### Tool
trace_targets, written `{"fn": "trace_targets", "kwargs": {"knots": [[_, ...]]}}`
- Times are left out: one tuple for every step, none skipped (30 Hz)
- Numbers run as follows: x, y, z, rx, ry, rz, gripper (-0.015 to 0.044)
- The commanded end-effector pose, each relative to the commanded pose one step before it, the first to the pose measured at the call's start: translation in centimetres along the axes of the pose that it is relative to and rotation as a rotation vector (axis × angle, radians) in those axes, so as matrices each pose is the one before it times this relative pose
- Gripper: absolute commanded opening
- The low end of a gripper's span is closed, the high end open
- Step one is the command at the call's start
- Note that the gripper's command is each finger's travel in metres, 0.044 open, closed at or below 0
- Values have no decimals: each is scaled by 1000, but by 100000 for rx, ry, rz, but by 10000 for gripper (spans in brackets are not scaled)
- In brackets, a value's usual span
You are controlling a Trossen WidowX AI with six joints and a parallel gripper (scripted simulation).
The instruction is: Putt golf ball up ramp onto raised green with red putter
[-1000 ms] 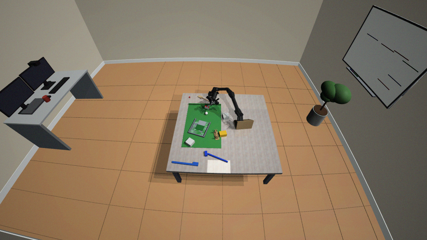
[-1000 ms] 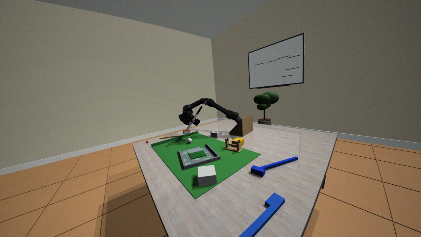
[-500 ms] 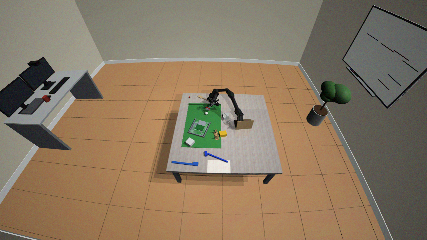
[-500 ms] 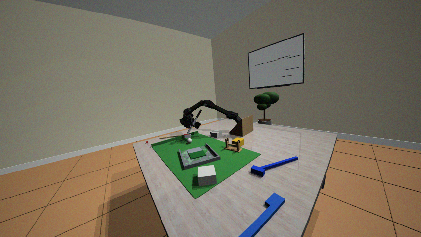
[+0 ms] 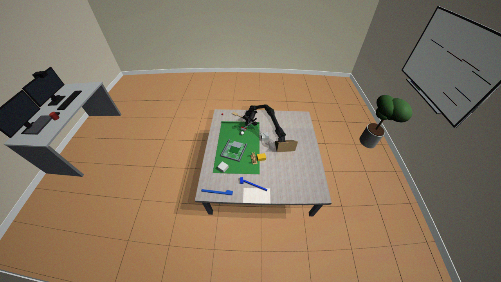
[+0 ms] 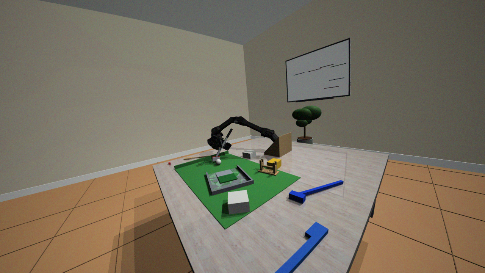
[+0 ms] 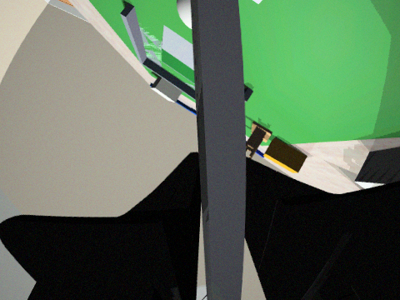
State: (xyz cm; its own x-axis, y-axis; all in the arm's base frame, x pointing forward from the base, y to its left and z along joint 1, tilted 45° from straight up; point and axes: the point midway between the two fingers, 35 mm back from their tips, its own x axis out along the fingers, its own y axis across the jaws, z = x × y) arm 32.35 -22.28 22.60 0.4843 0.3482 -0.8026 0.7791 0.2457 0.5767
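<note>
My gripper (image 5: 250,122) (image 6: 222,146) (image 7: 211,159) is shut on the shaft of the red putter (image 5: 243,128) (image 6: 216,158) (image 7: 221,104) near the back of the green mat (image 5: 227,131) (image 6: 196,183). The shaft is tilted, and the red and white head is low over the mat; contact with the mat is unclear. The white golf ball (image 5: 242,132) (image 6: 218,162) (image 7: 185,14) is close in front of the head, on the ramp side. The grey ramp (image 5: 236,144) (image 6: 225,172) (image 7: 177,40) leads to the raised green (image 5: 235,149) (image 6: 227,177), inside dark walls.
A white block (image 5: 222,166) (image 6: 238,201) is beyond the ramp. A wooden rack (image 5: 253,158) (image 6: 268,168) and a yellow block (image 5: 261,157) (image 6: 274,163) are beside it. Two blue clubs (image 5: 255,184) (image 6: 322,187) lie at the front. A green rail (image 5: 231,122) edges the mat's back.
</note>
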Motion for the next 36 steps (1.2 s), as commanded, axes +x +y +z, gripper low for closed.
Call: {"fn": "trace_targets", "kwargs": {"knots": [[129,-91,266,-889,197,928,0],[46,-101,116,-1,-3,-5,0],[46,-101,115,-1,-3,-5,0],[-61,-7,-144,881,-158,-983,0],[0,0,0,0,0,0,0],[0,0,0,0,0,0,0],[0,0,0,0,0,0,0],[0,0,0,0,0,0,0],[0,0,0,0,0,0,0],[0,0,0,0,0,0,0],[0,0,0,0,0,0,0],[0,0,0,0,0,0,0],[-90,-16,34,113,-142,78,0],[-158,-29,60,197,-249,137,0],[-236,-43,89,294,-372,204,0],[-329,-61,122,408,-518,283,0],[-351,-66,129,436,-556,301,0],[-390,-75,141,483,-620,333,0],[-441,-86,157,546,-704,374,0],[-400,-79,140,494,-641,337,0],[-248,-49,87,307,-400,209,0],[-83,-16,29,103,-134,70,0],[0,0,0,0,0,0,0],[0,0,0,0,0,0,0],[215,-106,75,428,89,44,0],[0,0,0,0,0,0,0],[0,0,0,0,0,0,0],[215,47,-18,-74,81,-36,0],[647,138,-64,-221,244,-103,0],[1084,219,-139,-367,408,-158,0],[1310,245,-219,-438,493,-167,0],[1315,223,-275,-435,497,-142,0],[1316,199,-330,-431,502,-118,0],[1314,173,-385,-427,508,-93,0],[1309,146,-439,-423,515,-69,0],[1300,116,-492,-418,523,-45,0]]}}
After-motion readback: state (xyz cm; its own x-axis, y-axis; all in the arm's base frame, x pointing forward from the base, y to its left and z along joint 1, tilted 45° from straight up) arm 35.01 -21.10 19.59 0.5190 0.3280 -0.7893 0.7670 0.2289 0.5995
